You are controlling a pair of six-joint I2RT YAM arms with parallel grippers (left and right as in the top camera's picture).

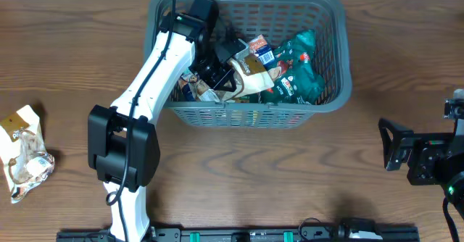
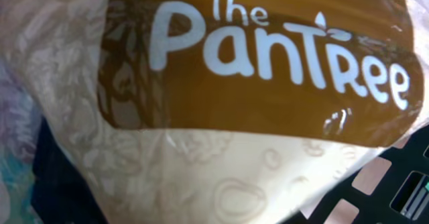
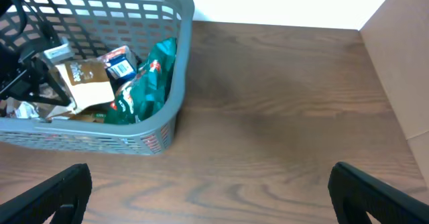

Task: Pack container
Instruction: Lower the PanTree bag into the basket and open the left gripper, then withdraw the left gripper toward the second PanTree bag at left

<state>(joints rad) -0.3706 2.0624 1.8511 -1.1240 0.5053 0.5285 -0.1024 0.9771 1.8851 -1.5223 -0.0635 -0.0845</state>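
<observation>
The grey slatted container (image 1: 330, 24) stands at the back middle of the table and also shows in the right wrist view (image 3: 175, 23). It holds green packets (image 1: 297, 72), a small blue-and-white packet (image 1: 262, 52) and others. My left gripper (image 1: 217, 72) reaches down inside it and grips a cream-and-brown "The Pantree" packet (image 1: 246, 79), which fills the left wrist view (image 2: 221, 117) and hides the fingers there. My right gripper (image 1: 389, 146) is open and empty over the bare table at the right, its fingers wide apart (image 3: 208, 197).
A cream-and-brown snack packet (image 1: 23, 151) lies on the table at the far left, outside the container. The wooden table (image 1: 290, 177) lies between the container and the front edge. A cardboard-coloured wall (image 3: 402, 56) stands to the right.
</observation>
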